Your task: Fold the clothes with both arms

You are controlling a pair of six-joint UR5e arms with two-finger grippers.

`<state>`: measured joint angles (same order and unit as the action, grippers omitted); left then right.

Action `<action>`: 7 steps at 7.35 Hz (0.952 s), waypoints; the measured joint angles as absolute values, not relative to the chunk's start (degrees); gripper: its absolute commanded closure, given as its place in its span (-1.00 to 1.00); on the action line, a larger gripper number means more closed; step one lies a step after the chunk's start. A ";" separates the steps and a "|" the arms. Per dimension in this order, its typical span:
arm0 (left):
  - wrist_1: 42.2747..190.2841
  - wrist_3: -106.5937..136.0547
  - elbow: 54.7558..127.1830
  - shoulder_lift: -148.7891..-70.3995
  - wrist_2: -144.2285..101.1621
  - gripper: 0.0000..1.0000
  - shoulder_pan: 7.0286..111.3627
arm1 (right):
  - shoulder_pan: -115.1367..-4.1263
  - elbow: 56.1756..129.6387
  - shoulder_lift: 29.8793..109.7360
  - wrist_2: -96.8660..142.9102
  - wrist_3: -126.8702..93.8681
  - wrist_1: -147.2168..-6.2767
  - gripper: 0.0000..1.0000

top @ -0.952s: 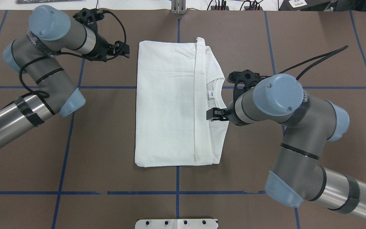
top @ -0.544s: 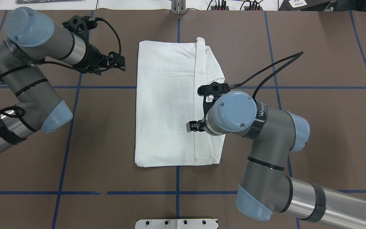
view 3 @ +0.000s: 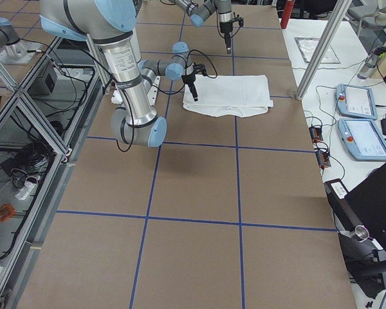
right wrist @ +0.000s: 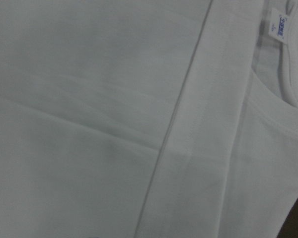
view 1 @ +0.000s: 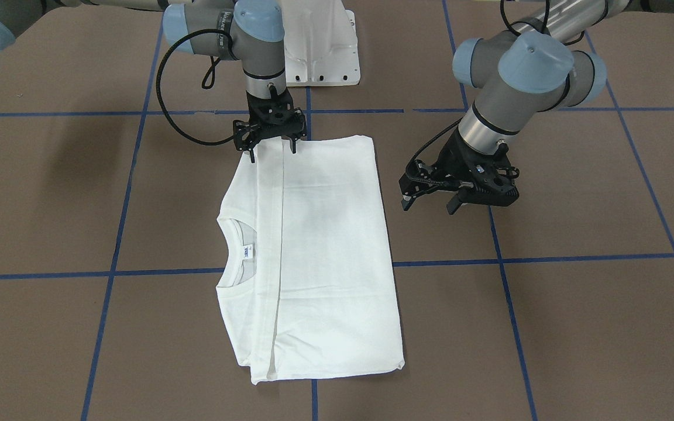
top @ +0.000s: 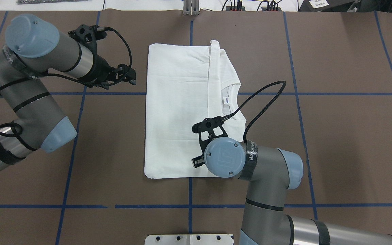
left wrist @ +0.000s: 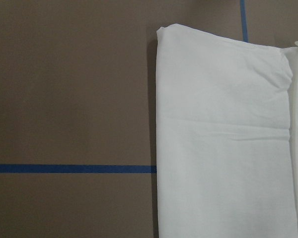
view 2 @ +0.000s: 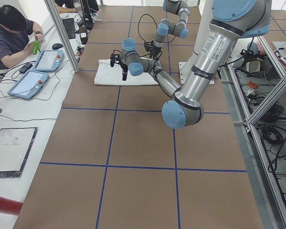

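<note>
While the white shirt (top: 179, 112) lies part-folded into a rectangle mid-tabletop (top: 335, 143), nearer the far edge, the left gripper (top: 133, 77) hovers just beside its left side, jaws apart, off the cloth. The right gripper (view 1: 272, 149) stands over the shirt's robot-side end, jaws spread, gripping nothing. I judge they are lining up another fold, and both must pinch every layer. A black cable (top: 283, 82) arching by the collar (top: 237, 103) could snag.

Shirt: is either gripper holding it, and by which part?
Nothing is held: left gripper is open over the table beside the shirt; right gripper is open at its robot-side edge, and the cloth lies flat.
</note>
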<state>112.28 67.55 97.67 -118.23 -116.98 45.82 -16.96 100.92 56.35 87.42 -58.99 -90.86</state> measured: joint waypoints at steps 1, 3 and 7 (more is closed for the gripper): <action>112.29 67.57 97.58 -118.09 -117.00 -1.00 45.74 | -16.58 100.63 56.25 86.94 -58.19 -91.78 -1.00; 112.64 67.63 97.15 -117.85 -117.00 -1.00 45.10 | -16.39 100.45 56.10 86.70 -56.81 -93.30 -1.00; 112.96 67.76 96.91 -117.78 -116.98 -1.00 44.74 | -15.83 99.79 56.03 86.68 -55.32 -93.60 -1.00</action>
